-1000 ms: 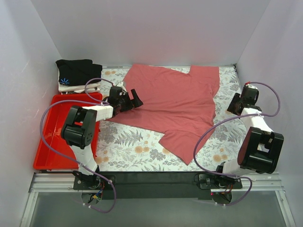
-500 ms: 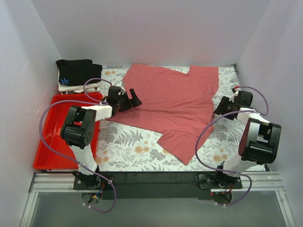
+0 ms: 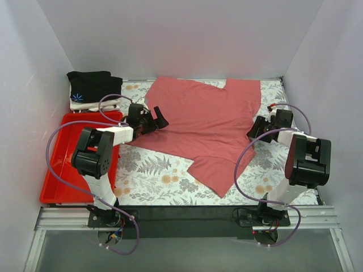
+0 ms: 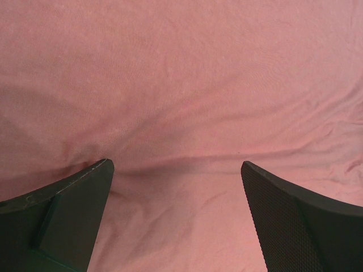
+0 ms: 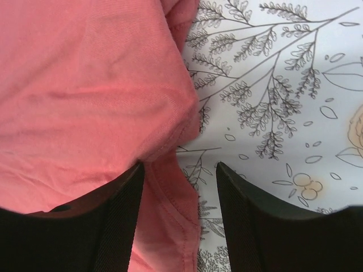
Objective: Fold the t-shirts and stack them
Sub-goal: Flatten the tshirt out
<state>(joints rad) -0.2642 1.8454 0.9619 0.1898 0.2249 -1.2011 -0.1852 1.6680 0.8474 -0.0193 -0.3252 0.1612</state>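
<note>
The salmon-red t-shirt (image 3: 210, 122) lies spread over the floral table cover. My left gripper (image 3: 160, 117) is open at the shirt's left edge; in the left wrist view its fingers (image 4: 68, 209) stand wide apart over the red cloth (image 4: 181, 102). My right gripper (image 3: 253, 129) is open at the shirt's right edge; in the right wrist view its jaws straddle the hemmed shirt edge (image 5: 170, 198) without closing on it. A black t-shirt with a blue starburst (image 3: 91, 85) lies folded at the back left on a white one (image 3: 102, 103).
A red plastic tray (image 3: 62, 164) sits left of the left arm. White walls enclose the table on three sides. The floral cover (image 3: 153, 175) shows in front of the shirt. Purple cables loop around both arms.
My right gripper has moved left and forward from the right wall to the shirt's right edge. The left gripper has stayed in place. The shirt's lower part has drawn a little left.
</note>
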